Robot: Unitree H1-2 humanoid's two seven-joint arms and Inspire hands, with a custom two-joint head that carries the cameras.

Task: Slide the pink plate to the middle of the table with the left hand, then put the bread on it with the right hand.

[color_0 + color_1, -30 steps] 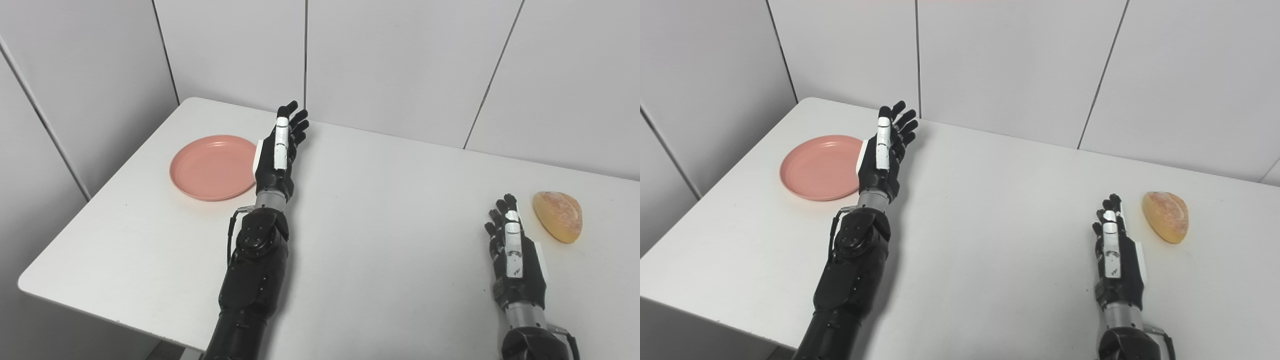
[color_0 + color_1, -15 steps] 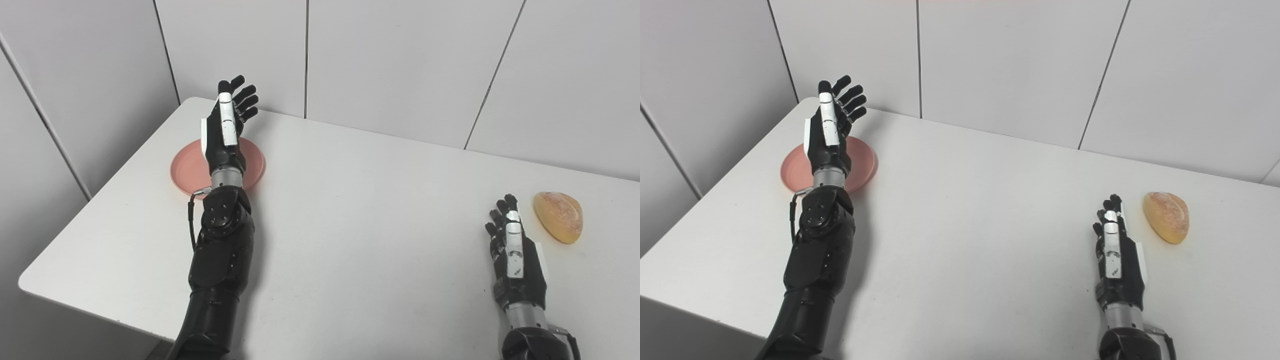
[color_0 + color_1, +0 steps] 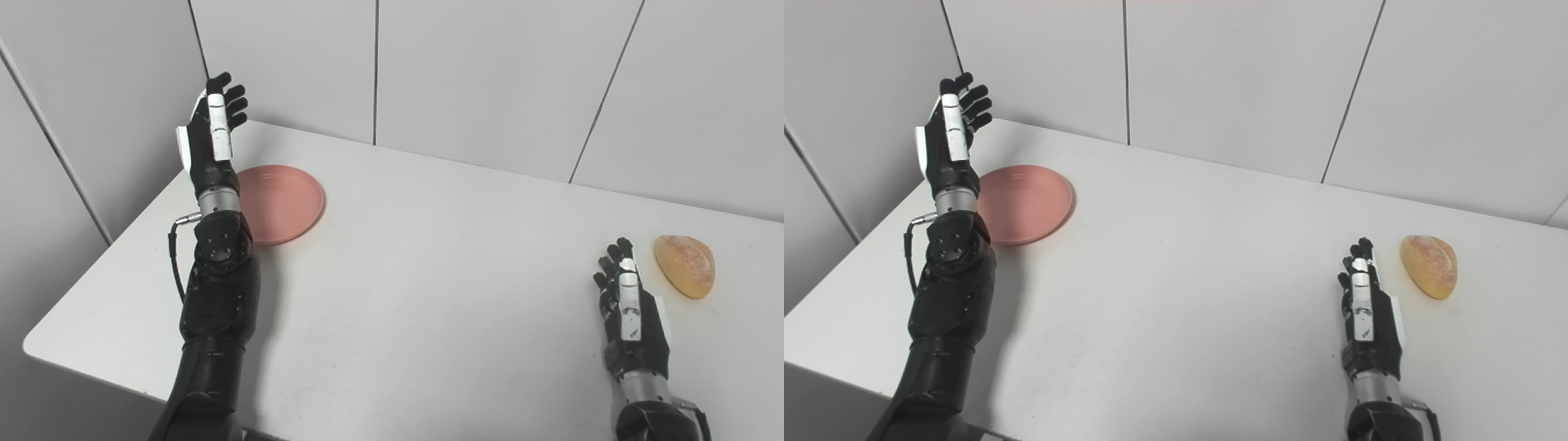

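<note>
The pink plate (image 3: 282, 202) lies flat near the table's far left corner. My left hand (image 3: 210, 139) is raised above the table just left of the plate, fingers apart and pointing up, holding nothing; its forearm hides the plate's left rim. The bread (image 3: 685, 265), a golden roll, rests near the right edge. My right hand (image 3: 631, 315) sits low on the table a little left of and nearer than the bread, open and apart from it.
The white table (image 3: 429, 294) runs wide between plate and bread. Grey wall panels (image 3: 490, 79) stand close behind the far edge and along the left side. The table's left edge and front left corner are close to my left arm.
My left hand has swung from the plate's right side, across over it, to its left side and risen higher. Plate, bread and right hand have stayed put.
</note>
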